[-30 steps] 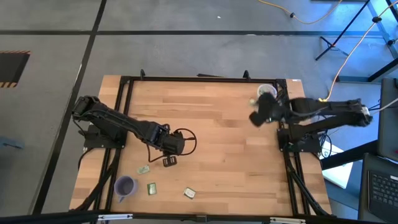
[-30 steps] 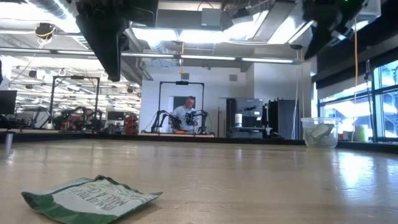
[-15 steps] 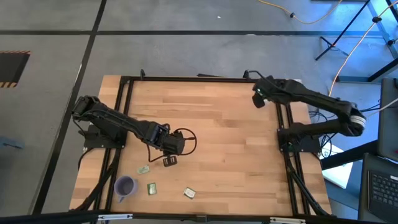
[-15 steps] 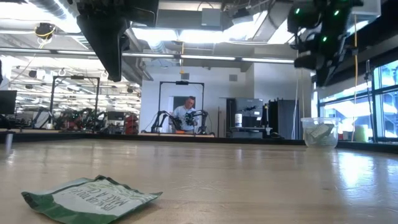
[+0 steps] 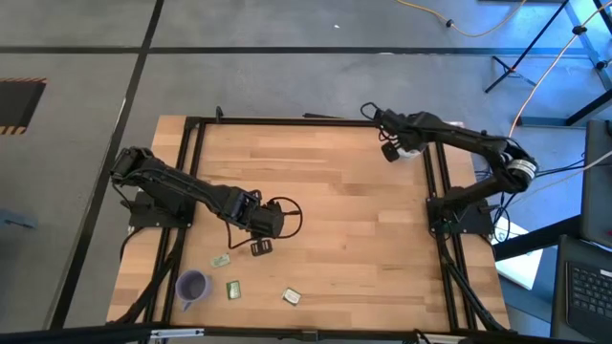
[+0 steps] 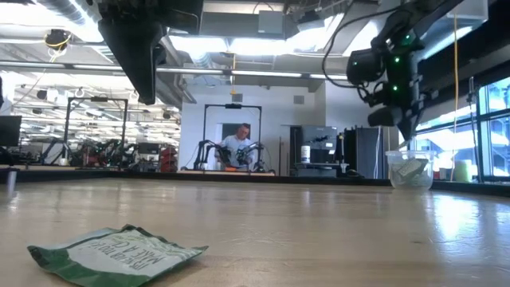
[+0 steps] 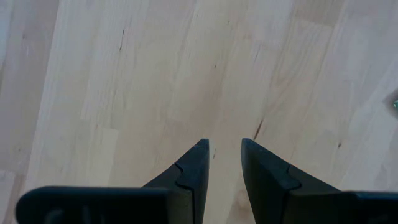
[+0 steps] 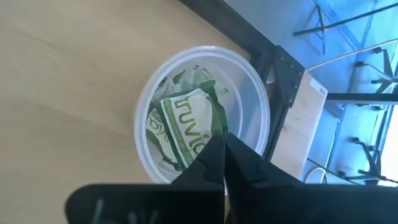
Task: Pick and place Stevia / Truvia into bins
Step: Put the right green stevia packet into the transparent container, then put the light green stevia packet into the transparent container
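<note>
The pale butcher-block wooden table (image 5: 335,210) was seen with the translucent white round plastic cup (image 8: 205,118) at its far right corner, Truvia sachets already inside. The right gripper (image 8: 222,152) hung over that cup with fingers pressed together; whether a sachet was pinched could not be told. The left gripper (image 7: 222,155) hovered, parted and empty, near-left. Three green-and-white paper sachets (image 5: 230,290) lay nearer the front edge than it, beside the small purple round cup (image 5: 192,285). They were judged light, limp and flat, best pinched at an edge.
</note>
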Robot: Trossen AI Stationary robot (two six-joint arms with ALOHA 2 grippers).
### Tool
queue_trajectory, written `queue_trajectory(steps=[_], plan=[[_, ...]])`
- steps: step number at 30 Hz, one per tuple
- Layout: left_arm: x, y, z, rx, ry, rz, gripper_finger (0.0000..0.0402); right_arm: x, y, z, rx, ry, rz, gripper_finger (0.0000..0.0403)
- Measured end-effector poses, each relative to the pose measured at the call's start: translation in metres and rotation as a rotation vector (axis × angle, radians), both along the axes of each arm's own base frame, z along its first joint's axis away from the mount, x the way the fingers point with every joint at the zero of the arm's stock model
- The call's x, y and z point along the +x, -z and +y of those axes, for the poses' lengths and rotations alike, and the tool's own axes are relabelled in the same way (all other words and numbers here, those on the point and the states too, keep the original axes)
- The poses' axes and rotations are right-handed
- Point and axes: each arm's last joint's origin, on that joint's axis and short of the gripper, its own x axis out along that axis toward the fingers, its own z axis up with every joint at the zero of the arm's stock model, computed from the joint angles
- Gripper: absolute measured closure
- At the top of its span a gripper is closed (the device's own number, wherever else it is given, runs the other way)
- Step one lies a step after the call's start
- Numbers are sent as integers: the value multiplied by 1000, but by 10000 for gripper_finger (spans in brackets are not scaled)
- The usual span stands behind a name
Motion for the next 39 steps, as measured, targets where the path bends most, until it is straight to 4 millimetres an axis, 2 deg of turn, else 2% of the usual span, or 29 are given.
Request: queue_trajectory(steps=[17,22,26,31,36,39], plan=[[0,0,0,0,0,1,313,3,5,-3,19,-45,33,357],[-4,1,-2,-27,-2,40,313,-1,-7,1,-47,-43,29,332],[-15,3,-12,-99,-58,135,313,3,-28,22,-125,-85,-121,325],[-27,8,-27,-122,-155,200,313,18,-51,65,-230,-289,-391,324],[-40,24,-36,-110,-248,244,313,32,-58,107,-300,-510,-652,324],[-50,37,-40,-95,-244,282,313,38,-57,128,-325,-630,-763,324]])
